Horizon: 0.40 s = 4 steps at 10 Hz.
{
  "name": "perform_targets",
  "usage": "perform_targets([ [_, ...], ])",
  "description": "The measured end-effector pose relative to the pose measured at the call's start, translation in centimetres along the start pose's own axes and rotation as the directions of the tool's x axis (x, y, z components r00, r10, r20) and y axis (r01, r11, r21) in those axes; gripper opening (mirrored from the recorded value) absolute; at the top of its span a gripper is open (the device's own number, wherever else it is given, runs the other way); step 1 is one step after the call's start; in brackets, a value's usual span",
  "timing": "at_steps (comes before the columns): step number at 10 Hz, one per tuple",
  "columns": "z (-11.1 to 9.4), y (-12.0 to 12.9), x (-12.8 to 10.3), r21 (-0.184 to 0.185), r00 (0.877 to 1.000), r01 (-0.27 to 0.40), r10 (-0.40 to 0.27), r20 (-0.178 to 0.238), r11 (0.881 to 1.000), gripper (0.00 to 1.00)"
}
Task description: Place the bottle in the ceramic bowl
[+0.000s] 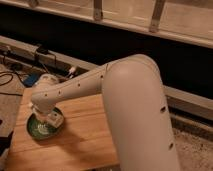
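A: Gripper [50, 119] sits low over the bowl [36, 131] on the wooden table [85, 135]. We can't tell its state or whether it has the bottle [53, 120]; a whitish shape over the bowl's right rim looks like it.

B: 1 risk we see: it's off-centre. Released there, the bottle could tip over the rim and roll across the table.

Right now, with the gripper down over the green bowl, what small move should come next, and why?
Probably lift straight up. The gripper sits low over the ceramic bowl on the wooden table, and a whitish shape, likely the bottle, lies at the bowl's right rim beneath it. We can't tell the gripper's state or whether it has the bottle, so rise slowly.
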Motion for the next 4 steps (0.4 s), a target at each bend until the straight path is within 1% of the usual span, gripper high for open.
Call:
perform_targets([
  [4, -0.02, -0.09, 0.05, 0.001, 1.000, -0.001, 0.001, 0.000, 1.000, 0.80],
])
